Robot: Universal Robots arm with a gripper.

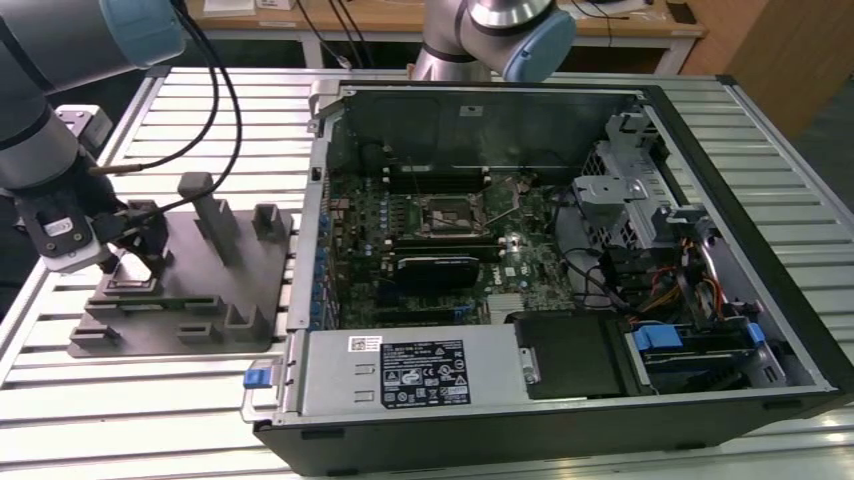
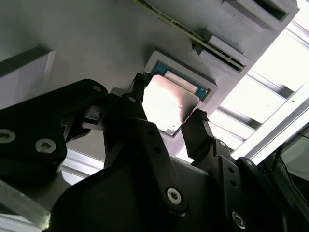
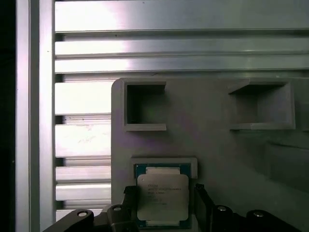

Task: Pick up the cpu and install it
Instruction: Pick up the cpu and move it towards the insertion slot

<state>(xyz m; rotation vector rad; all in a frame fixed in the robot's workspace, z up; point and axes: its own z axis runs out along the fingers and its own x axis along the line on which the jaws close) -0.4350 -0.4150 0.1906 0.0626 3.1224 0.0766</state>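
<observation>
First wrist view shows the gripper (image 3: 163, 190) around the cpu (image 3: 161, 199), near an edge of the grey tray (image 3: 217, 150); holding or loose, I cannot tell.

- This looked like a robotics lab or an electronics assembly workshop.
- The tabletop (image 1: 134, 400) was built of ribbed aluminium slats, as on an industrial test bench rather than home furniture.
- A desktop computer case (image 1: 534, 440) lay on it with its side off, baring the motherboard (image 1: 441, 215), drives and wiring.
- An industrial robot arm (image 1: 40, 110) trailing black cables (image 1: 220, 90) stood at the exterior view's left, and a second arm (image 1: 507, 30) rose behind the case.
- A grey fixture tray (image 1: 174, 320) with upright posts and recesses sat beside the case, and a bare cpu (image 3: 161, 195) lay in one recess.
- A wooden desk (image 1: 400, 15) with more leads ran along the back.
</observation>
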